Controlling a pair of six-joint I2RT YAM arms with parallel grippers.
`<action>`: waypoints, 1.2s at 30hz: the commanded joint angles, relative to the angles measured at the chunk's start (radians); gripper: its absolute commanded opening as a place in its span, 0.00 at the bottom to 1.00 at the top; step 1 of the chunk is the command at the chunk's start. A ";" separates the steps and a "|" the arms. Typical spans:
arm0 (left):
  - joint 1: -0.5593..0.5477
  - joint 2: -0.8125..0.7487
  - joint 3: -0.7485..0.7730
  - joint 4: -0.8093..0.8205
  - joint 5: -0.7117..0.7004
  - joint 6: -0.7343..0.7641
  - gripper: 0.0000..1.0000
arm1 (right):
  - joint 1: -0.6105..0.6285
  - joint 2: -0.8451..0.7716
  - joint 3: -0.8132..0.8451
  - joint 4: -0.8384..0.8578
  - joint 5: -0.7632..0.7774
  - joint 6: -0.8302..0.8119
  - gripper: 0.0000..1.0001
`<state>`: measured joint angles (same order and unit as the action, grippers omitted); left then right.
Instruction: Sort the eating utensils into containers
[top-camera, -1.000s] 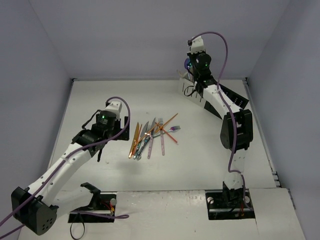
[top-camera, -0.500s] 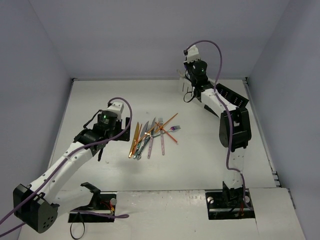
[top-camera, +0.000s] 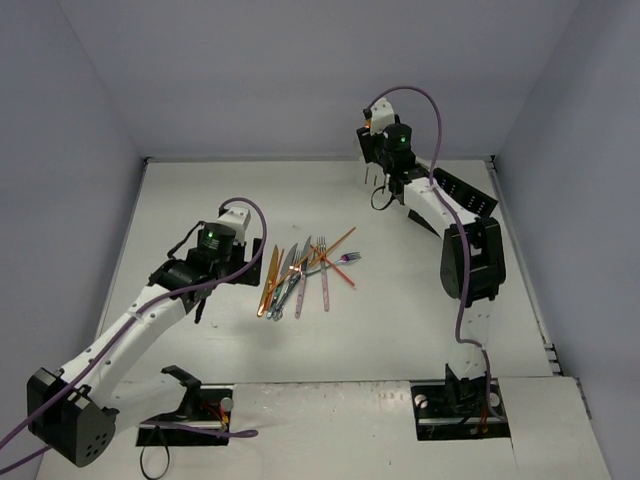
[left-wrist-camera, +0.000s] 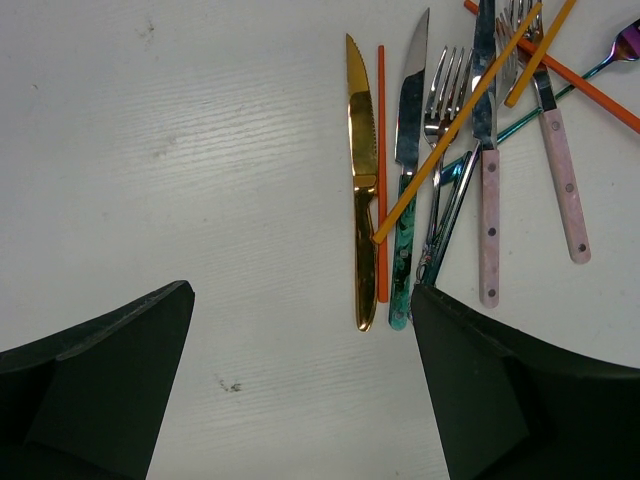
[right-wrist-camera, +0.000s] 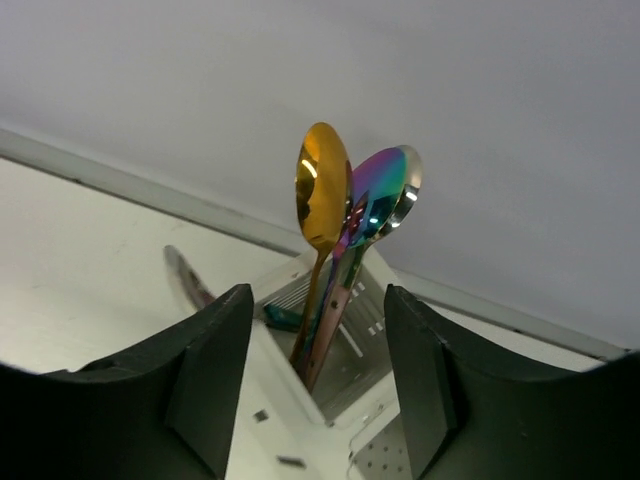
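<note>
We lose the handles of the gold spoon (right-wrist-camera: 322, 190) and rainbow spoon (right-wrist-camera: 375, 195) inside the white caddy (right-wrist-camera: 285, 292); the silver spoon (right-wrist-camera: 411, 180) is mostly behind the rainbow one. From above, the right arm (top-camera: 428, 205) covers most of that caddy. Left wrist view crops the purple fork (left-wrist-camera: 628, 45) and orange stick (left-wrist-camera: 585, 88) at its edges.

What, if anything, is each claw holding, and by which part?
Nothing: left claw is open above the table; right claw is open, not touching the spoons in the caddy.
</note>
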<state>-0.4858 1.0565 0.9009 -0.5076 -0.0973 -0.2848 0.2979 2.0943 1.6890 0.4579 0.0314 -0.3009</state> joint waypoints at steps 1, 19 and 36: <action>0.006 -0.006 0.015 0.037 0.010 0.035 0.88 | 0.019 -0.257 -0.012 -0.054 -0.062 0.102 0.54; 0.002 0.198 0.090 0.043 0.173 0.170 0.85 | 0.156 -0.758 -0.698 -0.374 -0.167 0.523 0.59; -0.060 0.706 0.370 0.092 0.241 0.243 0.37 | 0.038 -1.119 -0.935 -0.436 -0.199 0.603 0.63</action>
<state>-0.5327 1.7530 1.2191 -0.4410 0.1138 -0.0788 0.3450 1.0111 0.7584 0.0121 -0.1401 0.2831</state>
